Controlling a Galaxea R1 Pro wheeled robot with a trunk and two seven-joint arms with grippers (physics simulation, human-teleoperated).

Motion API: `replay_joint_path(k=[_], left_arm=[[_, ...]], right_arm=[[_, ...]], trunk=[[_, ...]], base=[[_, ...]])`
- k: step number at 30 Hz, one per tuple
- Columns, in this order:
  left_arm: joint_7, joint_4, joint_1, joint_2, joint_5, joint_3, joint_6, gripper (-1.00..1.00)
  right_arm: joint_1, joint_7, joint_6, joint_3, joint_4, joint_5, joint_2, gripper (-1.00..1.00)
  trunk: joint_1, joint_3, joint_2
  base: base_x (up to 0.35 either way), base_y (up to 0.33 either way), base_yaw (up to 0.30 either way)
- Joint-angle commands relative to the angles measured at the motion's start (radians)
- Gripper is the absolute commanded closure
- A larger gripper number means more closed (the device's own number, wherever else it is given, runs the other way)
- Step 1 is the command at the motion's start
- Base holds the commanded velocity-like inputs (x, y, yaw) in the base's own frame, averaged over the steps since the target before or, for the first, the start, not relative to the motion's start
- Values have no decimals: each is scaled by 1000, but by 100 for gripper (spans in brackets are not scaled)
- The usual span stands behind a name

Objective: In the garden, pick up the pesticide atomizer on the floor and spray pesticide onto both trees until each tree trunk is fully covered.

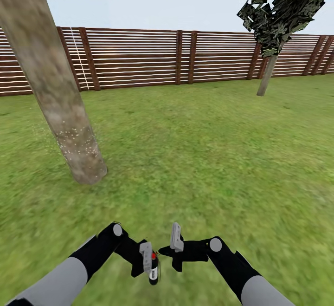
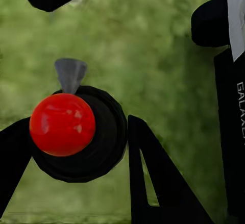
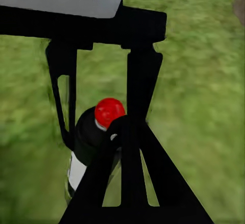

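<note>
The left gripper (image 1: 147, 262) is clamped on the pesticide atomizer (image 1: 153, 269), held low over the lawn (image 1: 208, 157) with its red cap (image 2: 62, 124) and grey nozzle (image 2: 70, 74) clear of the fingers. The right gripper (image 1: 172, 245) hangs just beside it; its fingers are closed. Judged light, rigid and smooth; hold the dark body, not the cap. The near tree trunk (image 1: 69, 129) carries pale specks; the far tree (image 1: 268, 76) stands by the fence (image 1: 185, 57). The label is mostly hidden.
</note>
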Motion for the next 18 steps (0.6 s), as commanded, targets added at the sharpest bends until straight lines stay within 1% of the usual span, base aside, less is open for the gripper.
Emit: replay_joint_path(k=[1,2,3,5,7,9,11,12,13,14,15,16,17,18], left_arm=[[24,20,-1,5,-2,-4,3,100],[51,59,-6,12,-9,-6,3,100],[63,91,-9,23,-26,-7,4,100],[70,113,-11,51,-54,-7,4,100],[72,120,-11,82,-63,-7,5,100],[73,122,-10,133,-67,-9,6,100],[73,123,-7,176,-67,-9,8,100],[73,123,-4,201,-67,-9,9,100],[74,124,-2,232,-67,-7,11,100],[84,126,-1,254,-66,-5,13,100],[108,136,0,272,-62,-3,13,100],[171,175,0,281,-46,11,11,100],[253,234,1,282,-10,44,7,100],[377,330,1,279,82,104,-14,100]], right_arm=[[0,0,-5,-1,-1,8,0,100],[0,0,-5,-1,-1,8,0,100],[0,0,-5,-1,-1,8,0,100],[0,0,-5,-1,-1,8,0,100],[0,0,-5,0,-1,9,0,100],[0,0,-5,-1,-1,14,0,100],[0,0,-5,-1,-1,16,-1,100],[0,0,-5,-2,0,16,-1,-100],[0,-1,-6,-2,0,15,-1,-100],[0,-2,-6,-4,1,15,-1,-100],[0,-5,-7,-7,2,15,-3,-100],[0,-8,-8,-10,5,15,-7,-100],[0,-14,-9,-14,13,13,-10,-100],[1,-55,-10,-54,57,9,-30,-100]], trunk=[[0,-1,0],[0,-1,0],[0,-1,0],[0,-1,0],[0,-1,0],[0,-1,0],[0,-1,0],[0,-1,0],[0,-1,0],[0,-1,0],[0,-1,0],[0,-1,0],[0,-1,0],[0,-1,0]], base=[[0,0,0],[0,0,0],[0,0,0],[0,0,0],[0,0,0],[0,0,0],[0,0,0],[0,0,0],[0,0,0],[0,0,0],[0,0,0],[0,0,0],[0,0,0],[0,0,0]])
